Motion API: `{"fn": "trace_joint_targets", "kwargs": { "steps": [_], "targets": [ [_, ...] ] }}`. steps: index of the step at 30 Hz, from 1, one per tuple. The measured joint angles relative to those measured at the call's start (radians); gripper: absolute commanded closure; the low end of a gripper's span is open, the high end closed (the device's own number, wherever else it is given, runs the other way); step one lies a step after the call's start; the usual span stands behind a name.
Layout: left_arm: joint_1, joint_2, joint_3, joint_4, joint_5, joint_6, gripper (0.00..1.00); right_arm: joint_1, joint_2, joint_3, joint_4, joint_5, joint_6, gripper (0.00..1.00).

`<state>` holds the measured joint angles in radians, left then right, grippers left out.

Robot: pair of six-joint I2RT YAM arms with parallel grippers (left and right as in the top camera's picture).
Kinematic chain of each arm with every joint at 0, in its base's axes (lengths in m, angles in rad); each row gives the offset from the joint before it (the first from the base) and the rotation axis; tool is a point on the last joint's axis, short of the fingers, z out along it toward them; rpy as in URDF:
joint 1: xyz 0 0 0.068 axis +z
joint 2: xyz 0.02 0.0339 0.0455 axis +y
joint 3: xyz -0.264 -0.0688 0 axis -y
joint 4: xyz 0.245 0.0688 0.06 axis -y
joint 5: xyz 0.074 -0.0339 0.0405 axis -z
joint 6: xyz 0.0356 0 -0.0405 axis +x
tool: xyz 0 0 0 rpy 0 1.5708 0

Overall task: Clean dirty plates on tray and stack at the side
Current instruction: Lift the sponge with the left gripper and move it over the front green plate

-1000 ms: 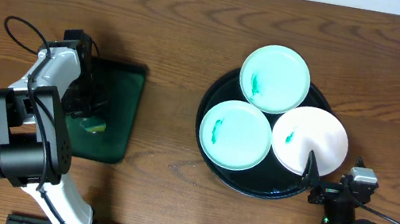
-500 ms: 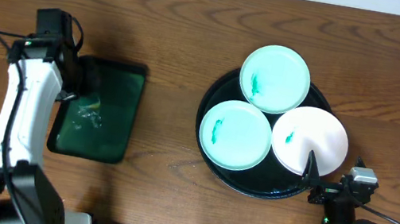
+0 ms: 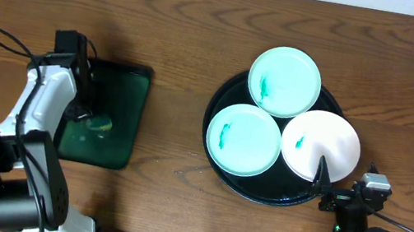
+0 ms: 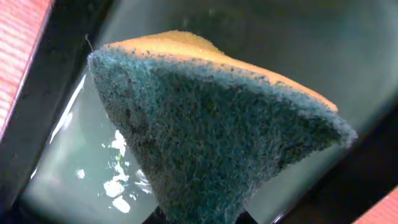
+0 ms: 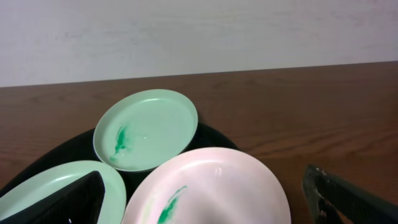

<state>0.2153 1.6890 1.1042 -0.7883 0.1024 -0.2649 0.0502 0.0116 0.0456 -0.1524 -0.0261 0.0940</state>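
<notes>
Plates (image 3: 243,139): three, all on the black tray (image 3: 261,198) and crowded rim to rim. Two are pale mint and one is white. Each carries a teal smear, so none looks cleaned and none is stacked at the side.
Left gripper (image 3: 91,119): well to the left of the black tray, apparently clamped on a sponge (image 4: 217,124). Its fingers are hidden in the wrist view, so I judge this from the sponge standing tilted rather than lying flat.
Sponge face: the dark scouring side is towards the camera with the yellow foam behind, probably so the rough side meets the smears.
Green tray (image 3: 126,103): directly under the sponge, well apart from the black tray. Wet glints on its floor suggest it is where the sponge is wetted or kept.
Right gripper (image 5: 203,177): at the black tray's near right edge, fingers spread wide and empty. It faces the white plate (image 5: 249,199), likely placed to steady or lift it.
Step in hand: getting the sponge ready, with wiping not yet begun.
</notes>
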Motion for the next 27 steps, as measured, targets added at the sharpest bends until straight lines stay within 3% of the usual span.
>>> {"fn": "trace_joint_targets", "kwargs": {
  "steps": [9,14,21,27],
  "targets": [
    [-0.006,-0.217,0.123,-0.122,0.043,0.0,0.93,0.0,0.0,0.0,0.0,0.0,0.0,0.01],
    [-0.074,-0.277,0.139,-0.183,0.152,-0.028,0.93,0.0,0.0,0.0,0.0,0.0,0.0,0.01],
    [-0.389,-0.232,0.084,-0.106,0.326,-0.087,0.93,0.0,0.0,0.0,0.0,0.002,0.0,0.01],
    [-0.693,-0.19,0.08,0.03,0.212,-0.246,0.92,0.0,0.0,-0.002,0.038,0.005,0.0,0.01]
  ]
}}
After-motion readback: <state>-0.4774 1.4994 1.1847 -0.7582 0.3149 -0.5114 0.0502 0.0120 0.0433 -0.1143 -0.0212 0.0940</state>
